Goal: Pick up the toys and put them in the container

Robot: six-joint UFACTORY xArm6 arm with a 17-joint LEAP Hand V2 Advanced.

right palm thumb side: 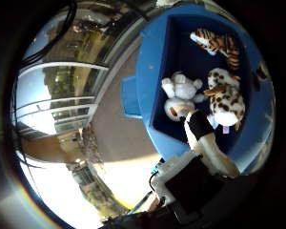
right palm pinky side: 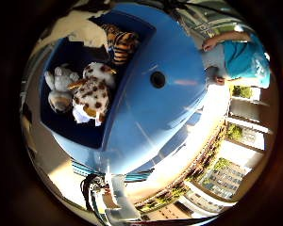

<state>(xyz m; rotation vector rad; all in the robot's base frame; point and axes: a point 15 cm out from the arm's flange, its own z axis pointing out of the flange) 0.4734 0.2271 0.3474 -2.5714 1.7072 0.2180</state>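
Beyond the rim, a tan paved floor [right palm thumb side: 117, 143] in bright sun, curved glass railing panels [right palm thumb side: 62, 95], pale buildings [right palm pinky side: 226, 179] with green shrubs [right palm pinky side: 234, 132], and a person in a blue top [right palm pinky side: 240, 56]

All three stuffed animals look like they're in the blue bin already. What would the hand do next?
Probably lift away from the blue container. The white toy, spotted toy and striped tiger all lie inside it, and the hand holds nothing, one finger reaching over the rim.
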